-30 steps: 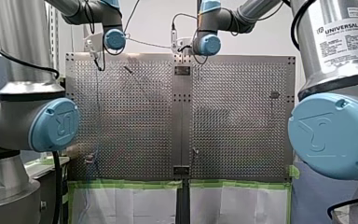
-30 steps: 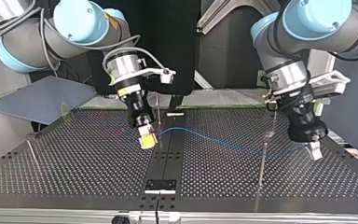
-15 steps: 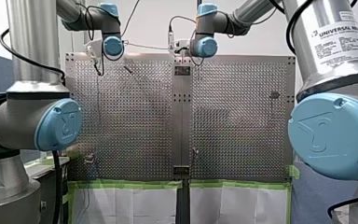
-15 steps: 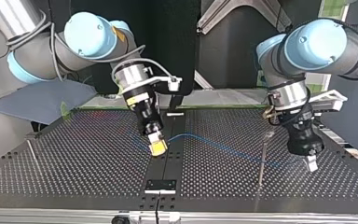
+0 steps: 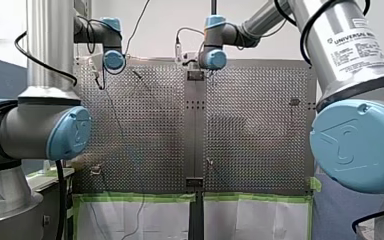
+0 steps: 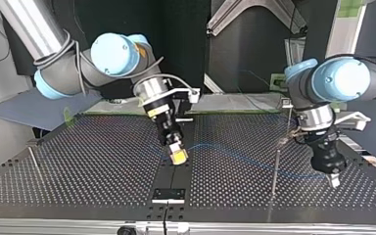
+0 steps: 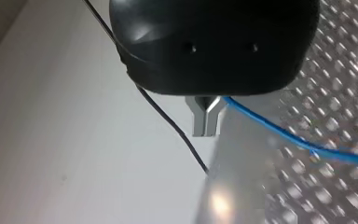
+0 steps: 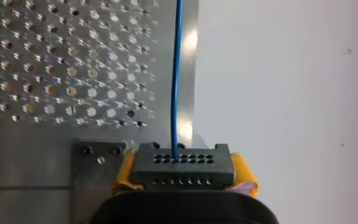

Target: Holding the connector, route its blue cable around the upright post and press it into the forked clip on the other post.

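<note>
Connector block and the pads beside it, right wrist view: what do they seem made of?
The dark grey rectangular connector block looks like matte moulded plastic: dull face, neat rows of round holes. The yellow pads flanking it look like soft rubber or foam, slightly bulged.

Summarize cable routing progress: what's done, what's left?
Done: my right gripper grips the connector and my left gripper pinches the blue cable further along. In hand: the cable spans between them over the table, crossing the thin post below its top. Left: it is not in the forked clip, and no wrap around a post shows.
</note>
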Controlling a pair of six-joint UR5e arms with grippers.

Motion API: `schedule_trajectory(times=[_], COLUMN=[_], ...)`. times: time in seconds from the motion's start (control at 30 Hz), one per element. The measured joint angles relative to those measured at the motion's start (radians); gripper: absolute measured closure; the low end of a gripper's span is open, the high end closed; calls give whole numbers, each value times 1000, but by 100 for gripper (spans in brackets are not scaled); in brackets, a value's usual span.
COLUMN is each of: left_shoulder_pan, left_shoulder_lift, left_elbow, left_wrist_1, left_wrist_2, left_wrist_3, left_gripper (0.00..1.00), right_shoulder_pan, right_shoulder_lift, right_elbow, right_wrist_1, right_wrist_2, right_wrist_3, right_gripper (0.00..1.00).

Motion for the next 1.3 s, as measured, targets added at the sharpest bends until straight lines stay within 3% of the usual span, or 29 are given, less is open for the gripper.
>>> schedule_trajectory(times=[0.13,0.43,1.03,1.3], left_shoulder_pan=[23,36,21,10], left_shoulder_lift=[-31,-60,-184,-213], left_elbow=[2,7,8,8], left_wrist_1=[0,7,8,8], left_wrist_2=[36,85,155,161], left_wrist_3=[0,-1,-4,-12], left_gripper=[100,98,98,100], right_shoulder_pan=[1,1,-2,-4], right_shoulder_lift=[7,37,108,127], right_elbow=[-12,-39,-55,-42], right_wrist_1=[0,0,-4,-10], right_wrist_2=[0,0,3,7], right_wrist_3=[5,8,11,16], right_gripper=[100,100,100,100])
